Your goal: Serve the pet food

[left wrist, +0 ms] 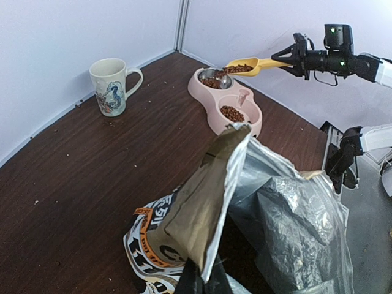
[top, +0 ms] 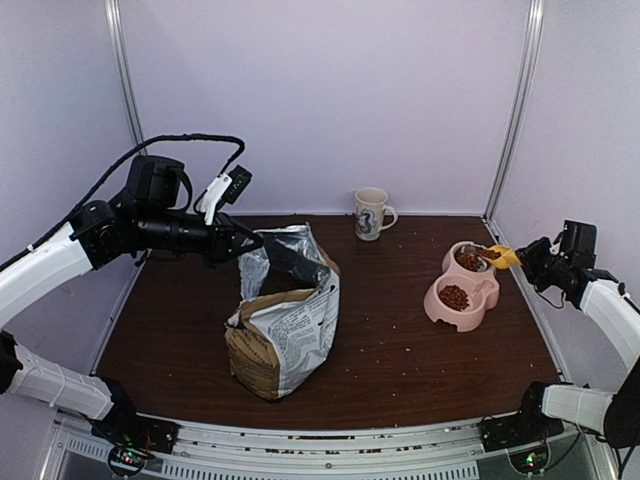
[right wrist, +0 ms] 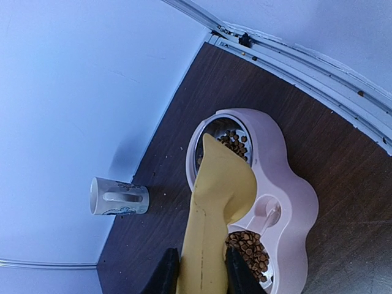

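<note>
Pet food fills both wells of the pink double bowl at the right. My right gripper is shut on the handle of a yellow scoop. The scoop hangs over the far well with kibble in it. More pellets show in the near well. The kraft-and-foil bag stands open mid-table. My left gripper is shut on the bag's upper rim, holding its mouth open. The bag's contents are hidden in shadow.
A printed mug stands at the back wall, left of the bowl. Stray crumbs dot the dark wooden table. White walls and metal posts close in the back and both sides.
</note>
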Motion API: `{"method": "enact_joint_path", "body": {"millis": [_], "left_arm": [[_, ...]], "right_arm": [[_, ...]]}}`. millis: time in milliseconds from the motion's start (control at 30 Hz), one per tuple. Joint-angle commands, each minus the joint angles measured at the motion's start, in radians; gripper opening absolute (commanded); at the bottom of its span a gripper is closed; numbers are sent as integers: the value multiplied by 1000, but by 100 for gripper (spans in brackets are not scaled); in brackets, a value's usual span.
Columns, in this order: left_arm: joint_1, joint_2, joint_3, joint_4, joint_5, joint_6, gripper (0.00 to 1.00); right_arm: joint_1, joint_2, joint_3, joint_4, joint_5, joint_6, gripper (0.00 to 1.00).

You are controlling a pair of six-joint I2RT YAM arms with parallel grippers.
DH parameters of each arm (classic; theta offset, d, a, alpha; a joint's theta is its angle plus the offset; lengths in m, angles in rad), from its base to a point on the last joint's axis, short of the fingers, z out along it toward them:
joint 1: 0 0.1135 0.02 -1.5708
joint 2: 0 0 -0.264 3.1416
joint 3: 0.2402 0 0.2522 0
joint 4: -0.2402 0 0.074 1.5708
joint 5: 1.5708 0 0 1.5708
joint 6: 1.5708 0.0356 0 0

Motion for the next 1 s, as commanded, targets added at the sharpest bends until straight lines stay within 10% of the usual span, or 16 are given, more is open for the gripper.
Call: {"method": "enact_joint_path", "body": {"millis": [0, 967], "left_arm": [[5, -26, 12, 93, 27, 20, 0], [5, -16, 20, 83, 36, 26, 0]], "right_arm": [[-5, 17, 82, -52, 46, -84, 19], [232, 172, 354, -334, 303, -599, 19]]}}
